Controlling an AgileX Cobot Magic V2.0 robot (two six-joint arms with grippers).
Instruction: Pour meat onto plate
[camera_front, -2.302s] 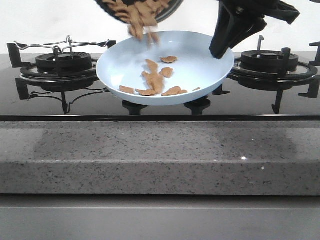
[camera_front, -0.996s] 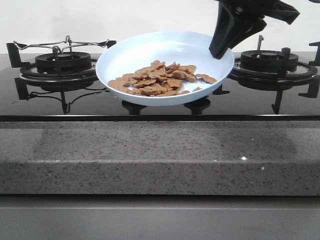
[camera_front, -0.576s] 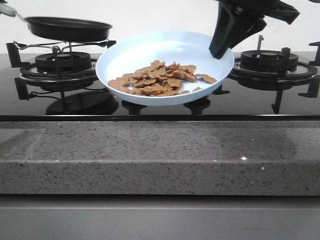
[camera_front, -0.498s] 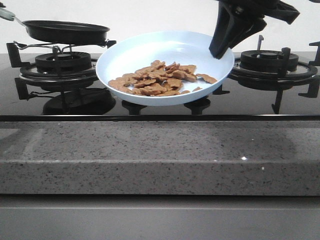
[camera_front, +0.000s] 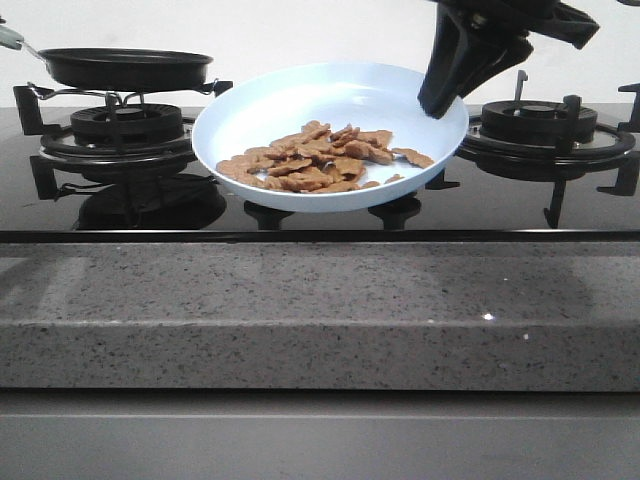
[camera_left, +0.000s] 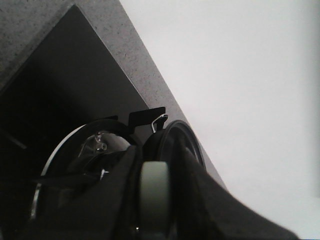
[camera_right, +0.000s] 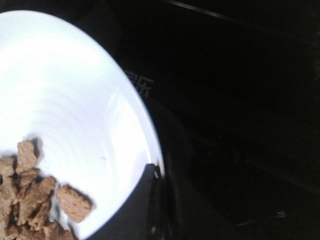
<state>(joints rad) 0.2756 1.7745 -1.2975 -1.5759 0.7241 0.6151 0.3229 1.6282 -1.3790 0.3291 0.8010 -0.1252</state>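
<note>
The pale-blue plate (camera_front: 300, 105) is held over the middle of the stove, tilted toward the camera. The meat (camera_front: 322, 160) lies heaped in its front half. My right gripper (camera_front: 440, 100) is shut on the plate's right rim. The right wrist view shows the plate (camera_right: 75, 110), some of the meat (camera_right: 30, 197) and the right gripper (camera_right: 157, 175) pinching the rim. My left gripper (camera_left: 156, 172) is opening on the pale handle (camera_left: 155, 192) of the black frying pan (camera_left: 184, 145). In the front view the pan (camera_front: 125, 68) sits level at the left burner; the left gripper is out of that view.
The black glass stove has a left burner with its grate (camera_front: 125, 130) under the pan and a right burner with its grate (camera_front: 545, 125) behind my right arm. A grey speckled stone counter edge (camera_front: 320, 310) runs along the front.
The pan tipped the meat onto the plate, then swung left and came down level at the left burner. The plate and right gripper have stayed put.
</note>
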